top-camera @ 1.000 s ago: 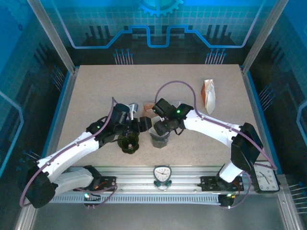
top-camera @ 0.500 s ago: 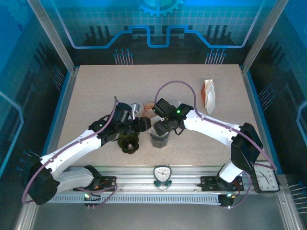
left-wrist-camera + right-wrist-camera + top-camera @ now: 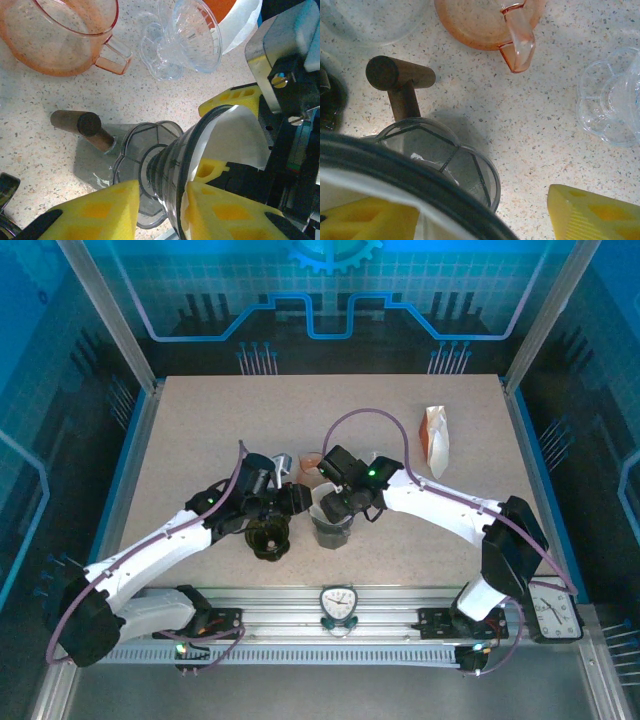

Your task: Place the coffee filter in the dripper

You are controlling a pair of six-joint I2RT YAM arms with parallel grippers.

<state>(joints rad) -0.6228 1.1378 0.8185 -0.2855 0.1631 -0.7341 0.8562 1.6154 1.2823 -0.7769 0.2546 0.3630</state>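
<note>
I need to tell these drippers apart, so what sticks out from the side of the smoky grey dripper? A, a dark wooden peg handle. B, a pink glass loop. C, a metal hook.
A: a dark wooden handle juts from the base of the grey dripper in both wrist views.

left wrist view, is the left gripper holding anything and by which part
The left gripper straddles the grey dripper at its ribbed cone, just under the rim; whether it clamps it yet cannot be told.
</note>
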